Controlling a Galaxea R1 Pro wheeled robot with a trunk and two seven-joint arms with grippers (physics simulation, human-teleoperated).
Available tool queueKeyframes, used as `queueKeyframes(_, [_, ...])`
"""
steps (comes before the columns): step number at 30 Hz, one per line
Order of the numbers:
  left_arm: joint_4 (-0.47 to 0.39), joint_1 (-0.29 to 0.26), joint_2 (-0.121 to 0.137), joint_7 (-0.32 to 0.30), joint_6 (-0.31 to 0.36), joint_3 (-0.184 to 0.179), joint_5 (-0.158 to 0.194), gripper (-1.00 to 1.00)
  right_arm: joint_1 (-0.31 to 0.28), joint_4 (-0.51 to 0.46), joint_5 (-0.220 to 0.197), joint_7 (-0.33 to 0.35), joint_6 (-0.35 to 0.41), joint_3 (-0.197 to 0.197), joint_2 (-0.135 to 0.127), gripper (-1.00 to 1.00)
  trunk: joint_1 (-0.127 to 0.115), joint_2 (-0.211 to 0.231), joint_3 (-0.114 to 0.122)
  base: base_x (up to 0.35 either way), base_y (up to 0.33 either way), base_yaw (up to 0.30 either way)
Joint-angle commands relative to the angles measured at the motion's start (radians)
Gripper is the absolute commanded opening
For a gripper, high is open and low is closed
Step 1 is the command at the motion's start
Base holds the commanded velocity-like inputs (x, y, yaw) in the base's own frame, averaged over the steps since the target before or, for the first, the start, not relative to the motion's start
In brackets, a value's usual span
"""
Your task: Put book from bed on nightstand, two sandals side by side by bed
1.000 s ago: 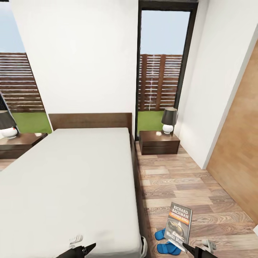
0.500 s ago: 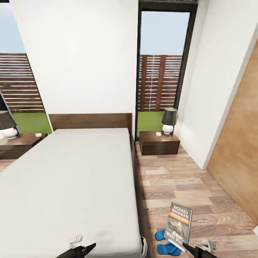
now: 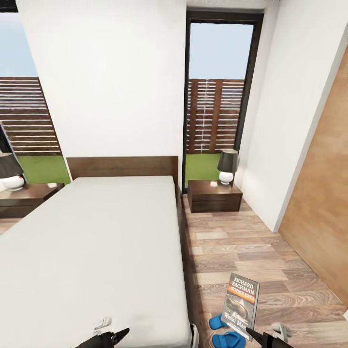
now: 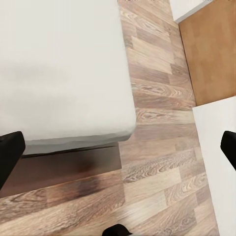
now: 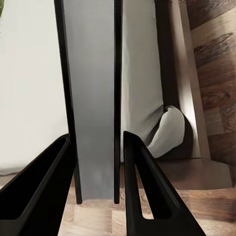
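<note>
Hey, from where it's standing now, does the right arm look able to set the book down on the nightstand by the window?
Probably not yet. The right gripper holds the book low at the foot end of the bed, and the nightstand stands far off across open floor. Nothing blocks the way; the base likely has to roll closer.

Light-grey mattress on the dark-brown bed [image 3: 96, 251]; bright-blue sandals [image 3: 224, 333]; dark book [image 3: 240, 304] with white lettering, orange band; reddish-brown nightstand [image 3: 214, 197]; wood-plank floor [image 3: 251, 251].
</note>
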Motion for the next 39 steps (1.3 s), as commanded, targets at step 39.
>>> queueKeyframes(39, [0.002, -0.001, 0.0, -0.002, -0.005, -0.008, 0.01, 1.0, -0.001, -0.002, 0.001, 0.011, 0.014, -0.001, 0.008, -1.0, 0.0, -0.001, 0.02, 0.0, 0.0, 0.095])
